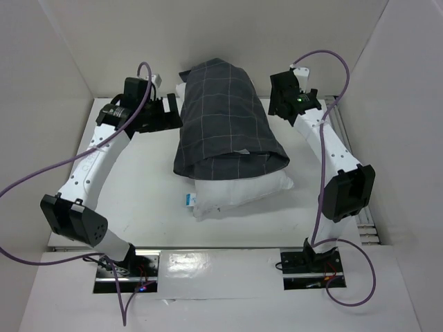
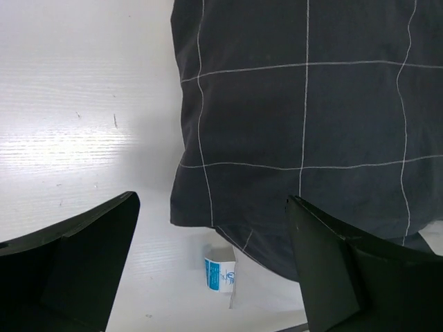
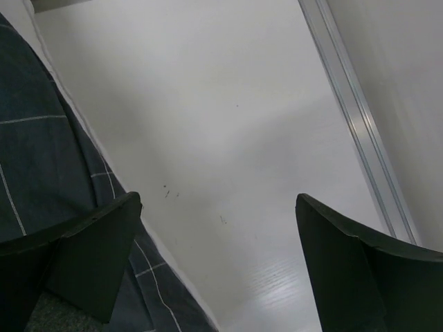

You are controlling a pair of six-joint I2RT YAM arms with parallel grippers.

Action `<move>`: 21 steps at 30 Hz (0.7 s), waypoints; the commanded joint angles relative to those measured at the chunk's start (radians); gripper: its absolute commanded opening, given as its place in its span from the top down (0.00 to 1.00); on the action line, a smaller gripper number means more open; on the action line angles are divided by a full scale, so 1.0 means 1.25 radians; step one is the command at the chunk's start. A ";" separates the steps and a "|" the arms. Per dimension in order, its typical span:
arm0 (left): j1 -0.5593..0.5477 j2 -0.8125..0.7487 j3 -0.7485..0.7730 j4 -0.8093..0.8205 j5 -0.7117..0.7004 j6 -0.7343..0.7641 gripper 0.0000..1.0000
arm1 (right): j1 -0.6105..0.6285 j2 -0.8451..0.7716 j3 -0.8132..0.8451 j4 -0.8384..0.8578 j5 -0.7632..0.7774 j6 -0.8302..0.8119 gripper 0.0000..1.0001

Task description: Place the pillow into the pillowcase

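Three white walls [image 1: 228, 28] enclose the white table [image 1: 152, 207] bearing the pillow [image 1: 242, 190].

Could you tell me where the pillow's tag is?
In the top view, the tag sticks out of the pillow at its near left corner, just past the pillowcase.

The left arm [image 1: 93, 159] and the right arm [image 1: 333, 145] were built alike. Each had slim glossy white links dotted with small dark screw holes, joined by boxy black joint housings [image 1: 75, 219], and rose from a dark base mount [image 1: 126, 270] where small red lights showed. A thin purple cable [image 1: 320, 194] looped loosely off each arm from wrist to base, and a green light [image 1: 300, 99] glowed on the right wrist's black housing. In the wrist views the fingers [image 2: 76, 270] were matte black, broad and wedge-shaped, tapering to blunt tips.
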 commanded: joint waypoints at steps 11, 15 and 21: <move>-0.048 0.224 0.206 -0.072 0.116 -0.028 0.02 | 0.001 -0.061 -0.066 0.007 -0.092 0.034 0.00; -0.048 0.300 0.257 -0.055 0.127 -0.035 0.02 | 0.001 -0.100 -0.107 0.028 -0.140 0.034 0.00; -0.040 0.434 0.360 -0.010 0.251 -0.052 0.18 | -0.014 -0.162 -0.177 0.050 -0.209 0.017 0.00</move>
